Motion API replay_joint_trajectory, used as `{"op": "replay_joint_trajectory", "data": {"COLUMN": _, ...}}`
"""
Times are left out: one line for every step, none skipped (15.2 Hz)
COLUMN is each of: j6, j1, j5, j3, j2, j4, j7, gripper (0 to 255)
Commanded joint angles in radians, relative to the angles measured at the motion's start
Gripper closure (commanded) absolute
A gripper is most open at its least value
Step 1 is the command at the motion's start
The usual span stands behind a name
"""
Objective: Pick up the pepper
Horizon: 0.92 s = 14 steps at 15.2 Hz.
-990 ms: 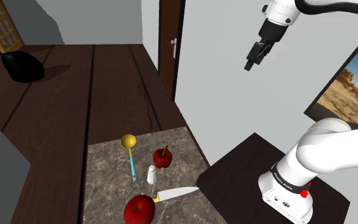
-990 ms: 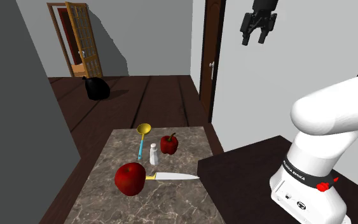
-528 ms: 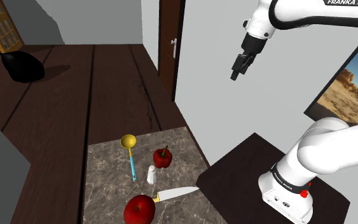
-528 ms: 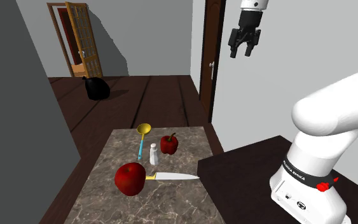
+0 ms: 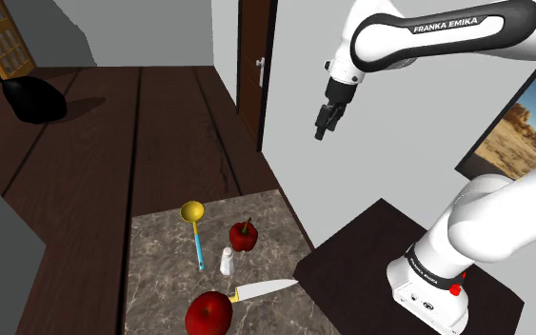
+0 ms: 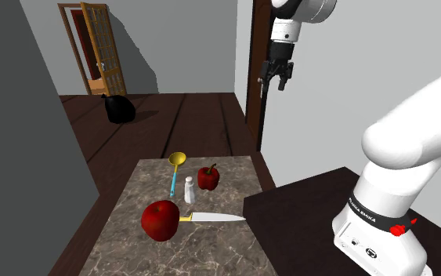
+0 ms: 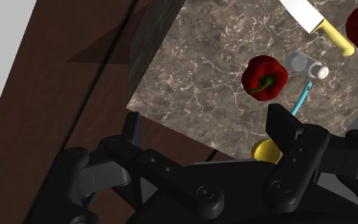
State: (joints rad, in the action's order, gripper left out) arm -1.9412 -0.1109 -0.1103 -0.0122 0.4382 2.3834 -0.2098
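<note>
A red pepper (image 5: 244,235) with a dark stem sits on the marble table (image 5: 166,285), between the ladle and the table's right edge in the shoulder view. It also shows as the pepper (image 6: 207,177) and the pepper (image 7: 264,77). My black gripper (image 5: 323,125) hangs high in the air above and beyond the table's far right corner, open with nothing between its fingers. The gripper (image 6: 274,81) points downward in front of the dark door. In the wrist view the gripper (image 7: 206,127) has its fingers standing apart, far above the table.
A white shaker (image 5: 226,260), a yellow-bowled ladle with a blue handle (image 5: 195,226), a knife (image 5: 261,288) and a big red apple (image 5: 208,314) share the table. A grey wall and dark door (image 5: 253,67) stand close behind. A black bag (image 5: 33,99) lies on the floor.
The arm has swung the gripper down and to the left in both exterior views, nearer the table's far corner. The fingers stay open; the table objects have not moved.
</note>
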Motion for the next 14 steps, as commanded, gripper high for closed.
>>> {"op": "replay_joint_trajectory", "data": {"j6": -0.049, "j1": -0.018, "j5": -0.026, "j3": 0.004, "j2": -0.061, "j4": 0.009, "j7": -0.017, "gripper": 0}}
{"op": "replay_joint_trajectory", "data": {"j6": -0.068, "j1": -0.026, "j5": -0.038, "j3": 0.006, "j2": -0.094, "j4": 0.005, "j7": -0.026, "gripper": 0}}
{"op": "replay_joint_trajectory", "data": {"j6": -0.086, "j1": -0.034, "j5": -0.051, "j3": 0.008, "j2": -0.128, "j4": -0.001, "j7": -0.036, "gripper": 0}}
{"op": "replay_joint_trajectory", "data": {"j6": -0.103, "j1": -0.042, "j5": -0.064, "j3": 0.010, "j2": -0.162, "j4": -0.007, "j7": -0.046, "gripper": 0}}
{"op": "replay_joint_trajectory", "data": {"j6": -0.120, "j1": -0.050, "j5": -0.077, "j3": 0.012, "j2": -0.196, "j4": -0.014, "j7": -0.056, "gripper": 0}}
{"op": "replay_joint_trajectory", "data": {"j6": -0.135, "j1": -0.058, "j5": -0.091, "j3": 0.015, "j2": -0.230, "j4": -0.022, "j7": -0.067, "gripper": 0}}
{"op": "replay_joint_trajectory", "data": {"j6": -0.151, "j1": -0.066, "j5": -0.104, "j3": 0.018, "j2": -0.264, "j4": -0.031, "j7": -0.077, "gripper": 0}}
{"op": "replay_joint_trajectory", "data": {"j6": -0.165, "j1": -0.073, "j5": -0.118, "j3": 0.022, "j2": -0.299, "j4": -0.041, "j7": -0.088, "gripper": 0}}
{"op": "replay_joint_trajectory", "data": {"j6": -0.178, "j1": -0.080, "j5": -0.132, "j3": 0.026, "j2": -0.334, "j4": -0.052, "j7": -0.100, "gripper": 0}}
{"op": "replay_joint_trajectory", "data": {"j6": -0.191, "j1": -0.087, "j5": -0.146, "j3": 0.031, "j2": -0.369, "j4": -0.064, "j7": -0.111, "gripper": 0}}
{"op": "replay_joint_trajectory", "data": {"j6": -0.203, "j1": -0.093, "j5": -0.160, "j3": 0.036, "j2": -0.404, "j4": -0.077, "j7": -0.122, "gripper": 0}}
{"op": "replay_joint_trajectory", "data": {"j6": -0.214, "j1": -0.099, "j5": -0.173, "j3": 0.041, "j2": -0.439, "j4": -0.091, "j7": -0.133, "gripper": 0}}
{"op": "replay_joint_trajectory", "data": {"j6": -0.224, "j1": -0.105, "j5": -0.186, "j3": 0.047, "j2": -0.474, "j4": -0.106, "j7": -0.144, "gripper": 0}}
{"op": "replay_joint_trajectory", "data": {"j6": -0.233, "j1": -0.111, "j5": -0.199, "j3": 0.053, "j2": -0.509, "j4": -0.121, "j7": -0.155, "gripper": 0}}
